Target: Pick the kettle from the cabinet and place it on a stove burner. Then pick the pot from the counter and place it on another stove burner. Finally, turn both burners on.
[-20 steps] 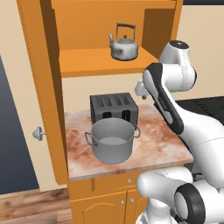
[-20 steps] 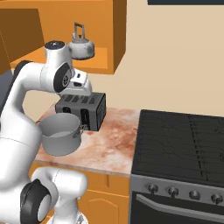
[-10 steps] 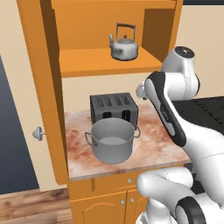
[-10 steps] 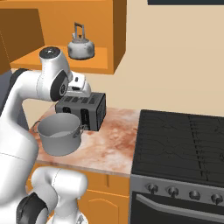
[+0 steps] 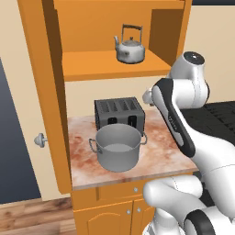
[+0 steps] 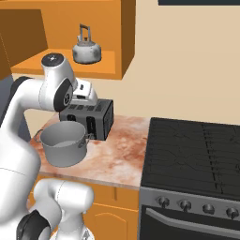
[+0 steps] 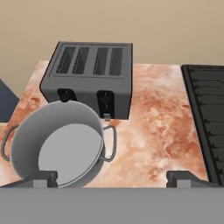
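Arm swung further right, jaws wide apart over pot (image 7: 57, 144), kettle (image 5: 130, 49) unmoved on cabinet (image 5: 105, 64) shelf

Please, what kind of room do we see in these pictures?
Most likely a home kitchen, computer-rendered. A black cooktop with front knobs adjoins a stone-look counter carrying a toaster and a steel pot, and a kettle stands in an orange wall cabinet.

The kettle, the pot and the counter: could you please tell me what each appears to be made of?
The kettle looks like dull, worn metal: grey, with dark blotches and an upright metal handle with a brown, wood-like grip. The pot looks like brushed steel: a matte grey, even sheen, no lid. The counter looks like stone, perhaps marble or granite, given its reddish-brown and pale mottling; being rendered, it could equally be laminate.
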